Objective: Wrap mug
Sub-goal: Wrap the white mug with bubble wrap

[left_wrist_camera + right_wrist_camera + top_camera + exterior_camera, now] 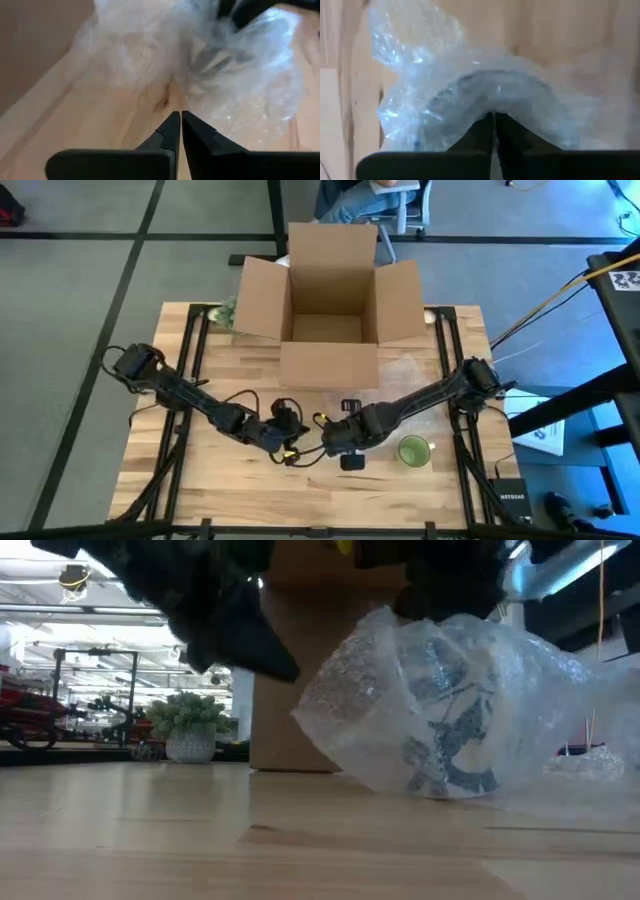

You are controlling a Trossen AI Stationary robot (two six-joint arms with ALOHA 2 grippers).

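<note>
A blue-and-white mug lies inside a clear sheet of bubble wrap on the wooden table, near the middle of its front half. In the high view both arms hide it. My right gripper comes down on the bundle from above and is shut on the wrap. My left gripper is shut and stands low beside the bundle's left side, its tips just short of the wrap's edge. I cannot tell whether it touches the wrap. My right gripper pinches the bubble wrap between its two fingers where the sheet arches over the mug's rounded top. The fingers come from above, pointing down. The wrapped mug rests on the table, and the loose wrap spreads around it.
An open cardboard box stands at the table's far middle. A green round object sits on the table to the right of the grippers. A small potted plant stands at the far left by the box. A person sits beyond the far edge.
</note>
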